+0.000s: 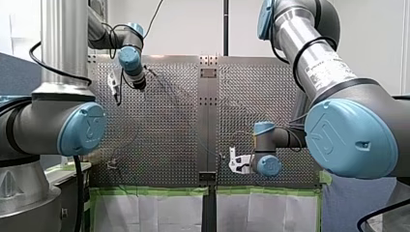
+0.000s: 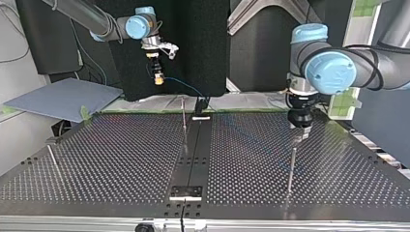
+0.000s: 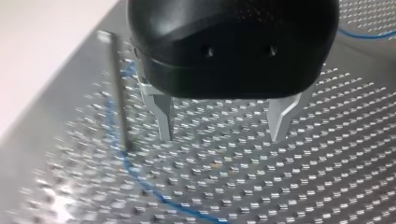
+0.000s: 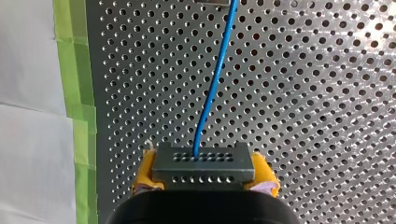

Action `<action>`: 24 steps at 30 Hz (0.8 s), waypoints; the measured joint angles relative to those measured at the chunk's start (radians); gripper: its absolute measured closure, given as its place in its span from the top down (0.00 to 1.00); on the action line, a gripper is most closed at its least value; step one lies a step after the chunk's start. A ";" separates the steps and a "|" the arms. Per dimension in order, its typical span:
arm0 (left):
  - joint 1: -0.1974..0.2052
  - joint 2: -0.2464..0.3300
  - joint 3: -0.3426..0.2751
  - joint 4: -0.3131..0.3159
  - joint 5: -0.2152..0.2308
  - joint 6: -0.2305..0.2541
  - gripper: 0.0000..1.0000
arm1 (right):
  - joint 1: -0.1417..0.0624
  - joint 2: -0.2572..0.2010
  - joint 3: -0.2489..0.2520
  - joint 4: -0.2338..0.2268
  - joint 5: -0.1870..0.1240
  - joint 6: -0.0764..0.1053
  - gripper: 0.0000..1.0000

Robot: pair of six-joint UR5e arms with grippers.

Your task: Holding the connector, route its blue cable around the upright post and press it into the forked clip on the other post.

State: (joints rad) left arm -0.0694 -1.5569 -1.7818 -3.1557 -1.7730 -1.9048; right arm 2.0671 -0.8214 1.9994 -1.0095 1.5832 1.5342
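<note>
At the top view's left, my right gripper (image 2: pixel 157 76) hung above the table's far edge, its yellow pads (image 4: pixel 264 170) clenched on the grey connector (image 4: pixel 203 163). From it the blue cable (image 2: pixel 186 88) sagged across to a black anchor (image 2: pixel 201 103) at mid-table, just beside a thin upright post (image 2: pixel 183 116). Further right, my left gripper (image 2: pixel 300 133) stood low over the perforated table (image 2: pixel 121 159), metal fingers (image 3: pixel 164 116) spread and empty, another post (image 2: pixel 291 166) near it. Which post carried the forked clip could not be told. The risks looked plain: a short cable pulled taut could twist the connector in the pads; swept too high, it could slip over the thin post's top; and the idle gripper could snag it.
</note>
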 joint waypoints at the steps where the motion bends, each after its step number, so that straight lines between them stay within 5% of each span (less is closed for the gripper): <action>1: 0.000 0.008 0.007 -0.008 -0.007 0.008 0.98 | 0.000 0.000 0.000 0.000 0.000 0.000 0.02; 11: 0.000 0.094 0.094 -0.094 -0.071 0.080 0.98 | 0.000 0.000 0.000 -0.003 0.000 0.001 0.02; 24: -0.012 0.216 0.216 -0.216 0.031 0.107 0.98 | 0.000 0.001 0.000 -0.011 -0.017 0.005 0.02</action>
State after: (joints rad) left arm -0.0812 -1.3411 -1.5659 -3.3716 -1.7423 -1.7975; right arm 2.0672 -0.8209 1.9990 -1.0202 1.5665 1.5388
